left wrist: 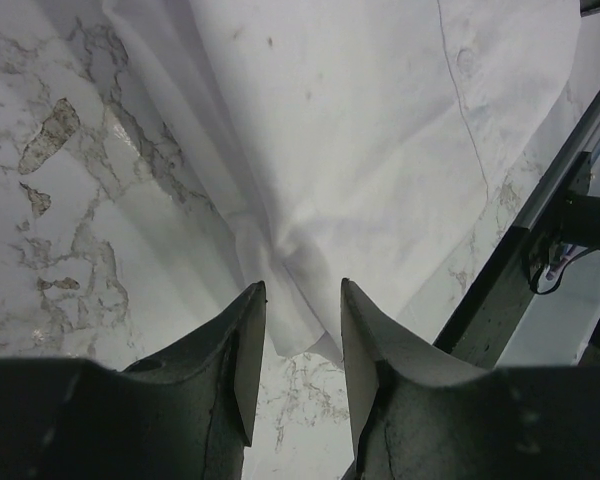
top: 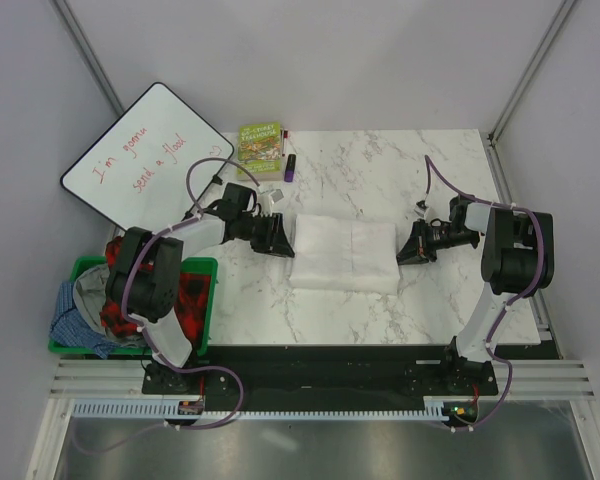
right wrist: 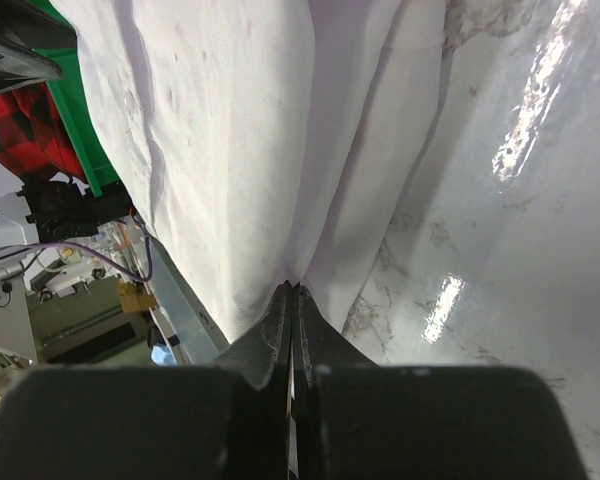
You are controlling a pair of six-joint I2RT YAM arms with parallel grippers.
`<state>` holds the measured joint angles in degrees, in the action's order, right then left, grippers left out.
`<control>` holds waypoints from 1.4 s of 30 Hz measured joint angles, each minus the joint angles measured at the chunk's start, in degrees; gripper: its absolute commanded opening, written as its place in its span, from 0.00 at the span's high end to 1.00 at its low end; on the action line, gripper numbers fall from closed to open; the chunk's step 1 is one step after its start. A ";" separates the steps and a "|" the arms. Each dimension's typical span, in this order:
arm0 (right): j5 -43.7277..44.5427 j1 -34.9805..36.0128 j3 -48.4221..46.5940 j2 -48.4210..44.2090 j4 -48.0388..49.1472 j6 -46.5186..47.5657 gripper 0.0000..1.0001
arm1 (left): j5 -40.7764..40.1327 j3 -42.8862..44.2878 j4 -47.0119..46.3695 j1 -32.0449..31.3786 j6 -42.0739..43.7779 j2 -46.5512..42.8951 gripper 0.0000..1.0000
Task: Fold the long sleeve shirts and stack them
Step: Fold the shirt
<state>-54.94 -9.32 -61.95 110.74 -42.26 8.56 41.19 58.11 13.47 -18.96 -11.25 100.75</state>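
Note:
A white long sleeve shirt (top: 345, 255) lies folded into a flat rectangle in the middle of the marble table. My left gripper (top: 285, 238) sits at its left edge. In the left wrist view that gripper (left wrist: 302, 290) is open, and a corner of the shirt (left wrist: 380, 130) lies loose on the table just past its fingertips. My right gripper (top: 405, 247) is at the shirt's right edge. The right wrist view shows this gripper (right wrist: 295, 287) shut, with the creases of the shirt (right wrist: 230, 130) running into its tips.
A green bin (top: 205, 300) at the left edge holds a red plaid cloth (top: 185, 295) and blue clothing (top: 75, 315). A whiteboard (top: 145, 160), a green book (top: 260, 148) and a purple marker (top: 290, 167) lie at the back left.

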 measured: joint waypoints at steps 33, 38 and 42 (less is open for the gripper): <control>2.29 -0.35 -2.73 0.00 -5.44 3.54 1.00 | 1.33 0.57 -2.03 -2.29 -3.54 2.93 0.98; 3.10 -1.27 -3.04 0.00 -7.63 5.40 1.00 | 1.11 0.57 -2.05 -2.27 -3.54 2.91 0.98; 3.91 -2.21 -3.26 0.00 -9.20 6.73 1.00 | 1.01 0.57 -2.05 -2.21 -3.54 2.91 0.98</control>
<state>-51.03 -11.53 -65.21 110.74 -51.46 15.29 42.19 58.67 11.42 -21.17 -14.79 103.66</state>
